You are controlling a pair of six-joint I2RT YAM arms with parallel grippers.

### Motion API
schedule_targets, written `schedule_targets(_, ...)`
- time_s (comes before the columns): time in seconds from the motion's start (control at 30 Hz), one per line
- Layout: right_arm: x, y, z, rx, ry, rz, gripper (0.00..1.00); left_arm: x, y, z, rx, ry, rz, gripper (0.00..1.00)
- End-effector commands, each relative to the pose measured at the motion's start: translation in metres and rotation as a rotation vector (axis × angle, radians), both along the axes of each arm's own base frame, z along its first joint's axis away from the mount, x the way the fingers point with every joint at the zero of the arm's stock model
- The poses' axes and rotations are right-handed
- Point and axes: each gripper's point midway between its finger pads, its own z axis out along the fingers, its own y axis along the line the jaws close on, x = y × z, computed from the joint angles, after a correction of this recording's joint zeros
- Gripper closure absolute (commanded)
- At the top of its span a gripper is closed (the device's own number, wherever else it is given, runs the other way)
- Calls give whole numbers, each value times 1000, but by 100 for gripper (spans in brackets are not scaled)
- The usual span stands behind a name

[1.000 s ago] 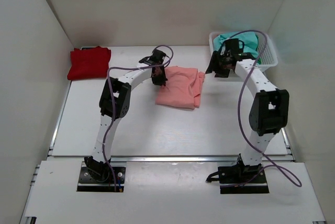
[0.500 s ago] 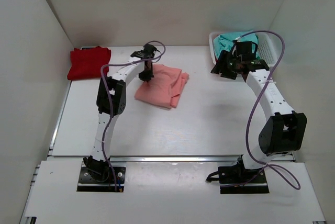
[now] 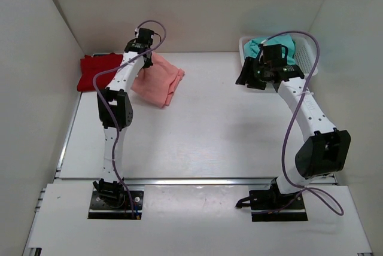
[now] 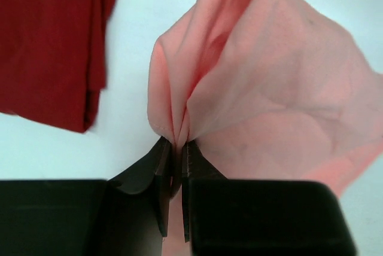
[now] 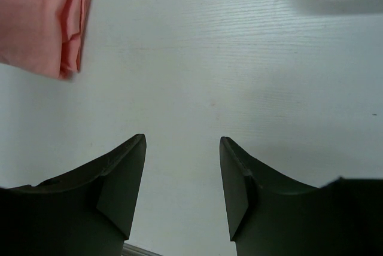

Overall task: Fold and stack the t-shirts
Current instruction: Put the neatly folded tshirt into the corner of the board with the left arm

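The folded salmon-pink t-shirt lies at the back left of the table, its left edge lifted by my left gripper, which is shut on a pinched fold of it. The folded deep red t-shirt lies just left of it, and shows at the upper left in the left wrist view. The teal-green t-shirt sits in the white basket. My right gripper is open and empty over bare table, left of the basket; the pink shirt shows at the top left of its view.
White walls enclose the table on the left, back and right. The basket stands in the back right corner. A metal rail runs along the table's near edge in front of the arm bases.
My left gripper has dragged the pink t-shirt from the middle back of the table leftwards, up to the red shirt. My right gripper has shifted slightly near the basket.
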Motion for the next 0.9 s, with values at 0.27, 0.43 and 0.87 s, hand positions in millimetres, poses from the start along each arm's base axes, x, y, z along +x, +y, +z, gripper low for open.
schedule_targets(0.27, -12, 31, 2, -17, 49, 65, 51, 31, 87, 112, 36, -282, 130, 100)
schedule_targets(0.43, -9, 43, -5, -20, 87, 88, 51, 31, 126, 134, 40, -336, 176, 100)
schedule_targets(0.87, 0, 69, -20, -67, 180, 143, 52, 55, 238, 115, 8, -450, 356, 100)
